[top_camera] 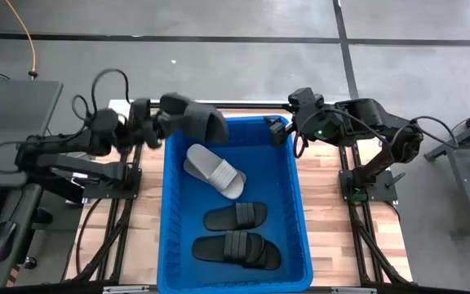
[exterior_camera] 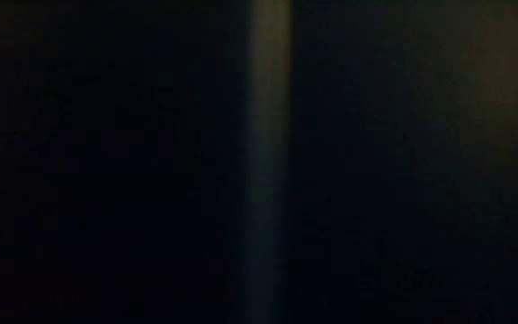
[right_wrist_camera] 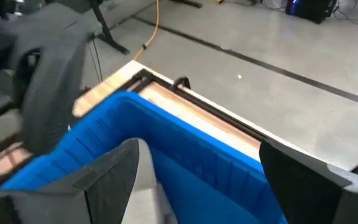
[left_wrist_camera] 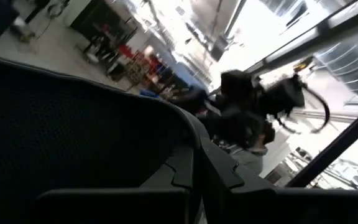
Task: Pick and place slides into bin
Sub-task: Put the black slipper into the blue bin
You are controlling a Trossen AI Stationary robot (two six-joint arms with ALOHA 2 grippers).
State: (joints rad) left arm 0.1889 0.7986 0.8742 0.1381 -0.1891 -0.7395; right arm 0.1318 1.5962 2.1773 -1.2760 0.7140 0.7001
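Lying in the blue bin (top_camera: pixel 299 220), three black slides (top_camera: pixel 237 216) (top_camera: pixel 239 249) sit at the near end, and two grey slides lie farther in. At the bin's far left corner, the left gripper (top_camera: pixel 188 122) holds a black slide (top_camera: pixel 205 124) in its shut fingers. At the far right corner, the right gripper (top_camera: pixel 282 131) hangs with its fingers wide and nothing in them. The bin sits on a wooden table (top_camera: pixel 329 208). Grey floor (top_camera: pixel 243 49) lies beyond.
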